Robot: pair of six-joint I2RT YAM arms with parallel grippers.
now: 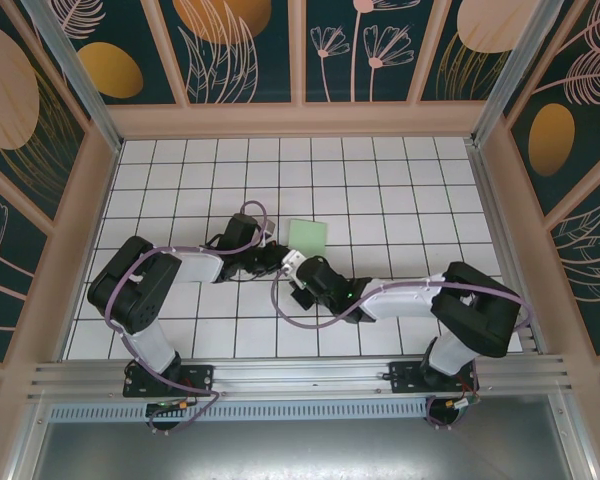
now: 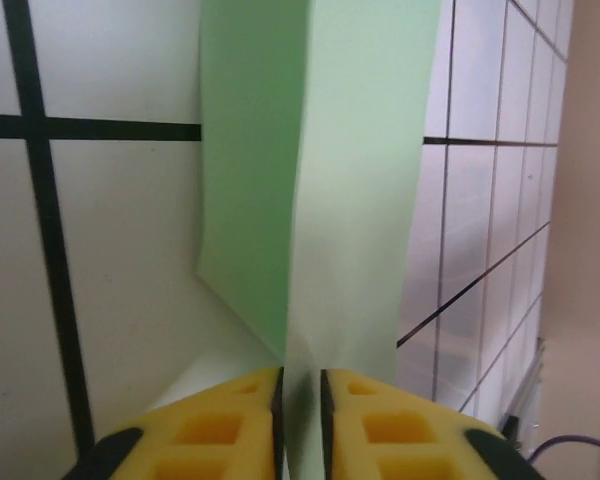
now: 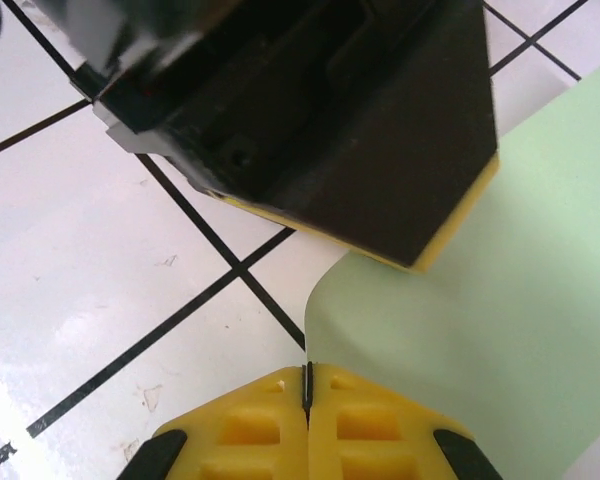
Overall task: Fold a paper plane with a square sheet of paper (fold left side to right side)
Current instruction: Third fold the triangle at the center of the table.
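Square sheet of paper (image 1: pixel 307 237): near corner hidden beneath both grippers in the top view. Left wrist view: paper blurred, cut off at top edge. Right wrist view: paper cut off at right edge.

No readable text, label, brand, number or sign found anywhere: none on the paper (image 1: pixel 308 238), the tiled worktop (image 1: pixel 400 200) or the patterned walls (image 1: pixel 230 45).
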